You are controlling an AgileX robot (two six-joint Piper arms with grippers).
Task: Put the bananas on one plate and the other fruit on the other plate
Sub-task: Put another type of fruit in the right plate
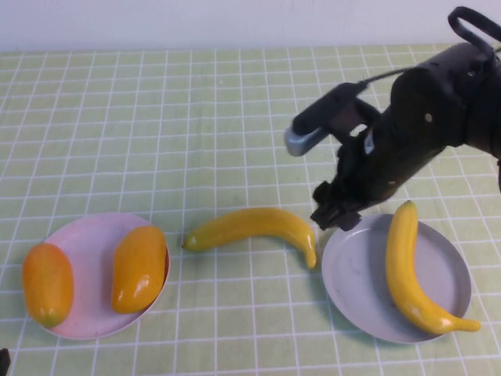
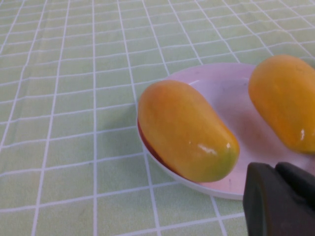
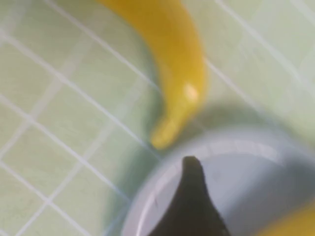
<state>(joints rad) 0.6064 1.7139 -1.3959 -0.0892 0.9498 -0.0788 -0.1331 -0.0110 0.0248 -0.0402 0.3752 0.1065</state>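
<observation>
Two bananas: one [image 1: 415, 270] on grey plate [image 1: 352, 274], one [image 1: 254, 227] on surface [image 1: 196, 117]. Two mangoes [image 1: 139, 268] [image 1: 47, 283] on pink plate [image 1: 90, 243]. Right claw [image 1: 335, 215] over grey rim, left claw [image 2: 278, 199] near pink plate; both empty.

Spreading flat across the whole table as a pale green cloth [image 1: 156, 117], crossed by thin white lines forming a grid of squares. Lying smooth. Running out of view on the left, right and near sides in the high view. Meeting a plain white wall [image 1: 196, 23] along the far edge. Showing again as the same green and white grid, filling the background of both wrist views.
</observation>
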